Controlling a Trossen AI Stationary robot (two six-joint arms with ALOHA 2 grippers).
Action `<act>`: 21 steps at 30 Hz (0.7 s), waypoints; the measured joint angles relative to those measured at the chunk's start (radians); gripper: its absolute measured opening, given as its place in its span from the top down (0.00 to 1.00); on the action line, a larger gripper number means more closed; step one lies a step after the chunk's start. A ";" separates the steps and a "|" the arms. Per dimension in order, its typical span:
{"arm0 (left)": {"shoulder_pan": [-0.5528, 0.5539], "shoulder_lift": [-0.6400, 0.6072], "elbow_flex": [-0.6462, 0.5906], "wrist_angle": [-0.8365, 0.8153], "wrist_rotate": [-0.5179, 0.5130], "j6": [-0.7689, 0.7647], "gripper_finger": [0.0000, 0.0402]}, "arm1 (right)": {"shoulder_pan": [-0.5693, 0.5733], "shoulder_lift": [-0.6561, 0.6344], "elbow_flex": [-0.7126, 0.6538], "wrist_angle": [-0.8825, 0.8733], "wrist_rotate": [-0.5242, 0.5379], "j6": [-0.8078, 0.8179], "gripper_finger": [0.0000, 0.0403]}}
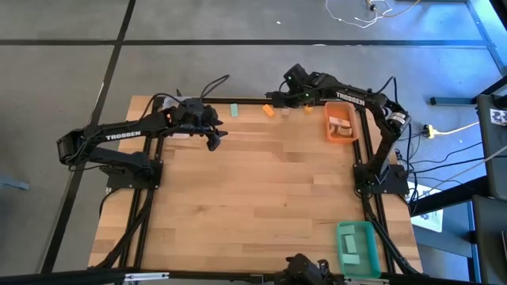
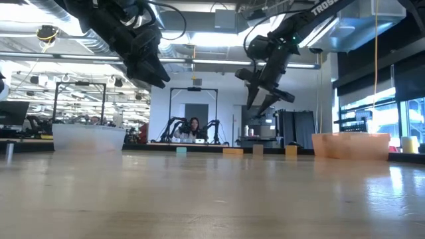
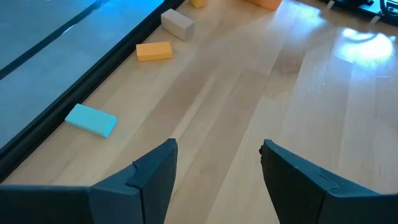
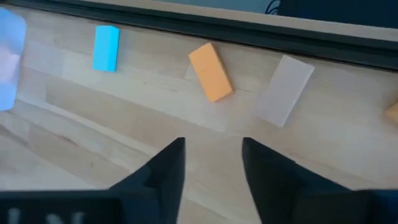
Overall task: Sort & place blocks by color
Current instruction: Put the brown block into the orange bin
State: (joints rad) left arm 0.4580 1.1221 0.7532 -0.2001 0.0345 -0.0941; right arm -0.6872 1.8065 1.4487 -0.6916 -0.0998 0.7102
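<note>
Left pincer (image 1: 214, 136) hangs with fingers apart near the counter's (image 1: 253, 206) far edge. Along that edge lie teal block (image 4: 106, 48), orange block (image 4: 211, 71), pale block (image 4: 285, 90): probably light, rigid; pinch across short sides. Right pincer (image 4: 211, 155) gapes above them.

a yellowish block (image 4: 393, 112) (right wrist view) is cut off by the frame edge.

We see a counter (image 1: 253, 190) of pale wood planks, smooth with a soft sheen that catches the room lights. The teal block (image 4: 106, 48) and orange block (image 4: 211, 71) look matt and painted, the pale block (image 4: 285, 90) like bare wood. The orange bin (image 1: 340, 123) and green bin (image 1: 356, 247) look like smooth plastic.
</note>
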 joint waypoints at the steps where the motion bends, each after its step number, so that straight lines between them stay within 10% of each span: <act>1: 0.000 0.000 0.000 0.000 0.000 0.000 0.45 | 0.000 0.000 0.000 0.001 0.010 0.001 0.57; 21: 0.000 0.000 0.000 0.000 0.000 0.000 0.45 | -0.044 0.166 0.000 0.022 0.098 0.123 0.45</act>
State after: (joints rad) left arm 0.4580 1.1221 0.7532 -0.2002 0.0348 -0.0944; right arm -0.7309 1.9726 1.4490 -0.6694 -0.0014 0.8333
